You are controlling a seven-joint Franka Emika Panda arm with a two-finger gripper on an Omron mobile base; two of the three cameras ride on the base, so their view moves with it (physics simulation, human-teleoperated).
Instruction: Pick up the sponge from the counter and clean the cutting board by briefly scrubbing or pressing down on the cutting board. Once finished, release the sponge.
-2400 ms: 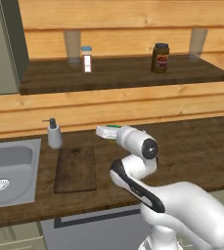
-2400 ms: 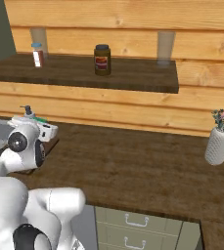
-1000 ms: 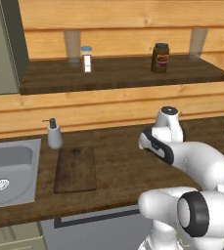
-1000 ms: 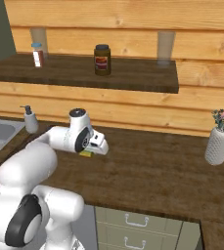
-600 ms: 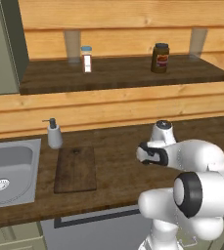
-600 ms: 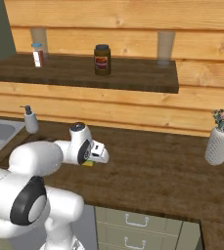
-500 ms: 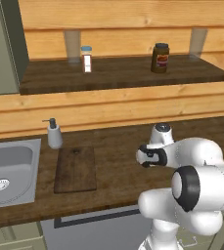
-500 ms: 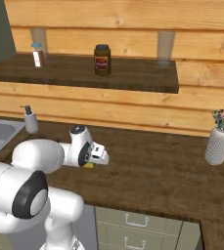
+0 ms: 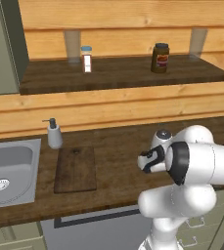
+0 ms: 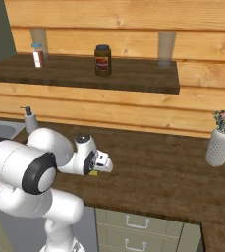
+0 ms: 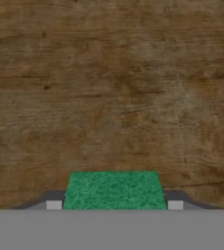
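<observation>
- The sponge (image 11: pixel 113 189) sits between the two finger tips of the jaws, its green top facing the hand camera; one tip stands at each short side of it, so the jaws are closed on it.
- In the right base view a sliver of the sponge's yellow layer (image 10: pixel 94 173) peeks out under the gripper (image 10: pixel 102 164), low over the desk (image 10: pixel 158 172).
- Below the sponge in the hand view lies bare dark wood grain of the desk.
- In the left base view the gripper (image 9: pixel 146 163) hangs over the desk right of the cutting board (image 9: pixel 76 169), well apart from it.
- The cutting board lies flat on the desk, just right of the grey sink (image 9: pixel 8 171), its long side running near to far.
- A soap dispenser (image 9: pixel 54 134) stands just beyond the board's far left corner.
- On the shelf (image 9: pixel 123 72) above stand a small white bottle (image 9: pixel 87 58) with a blue cap and a dark jar (image 9: pixel 160 57).
- A white vase with pink flowers (image 10: pixel 220 140) stands at the far right of the desk.
</observation>
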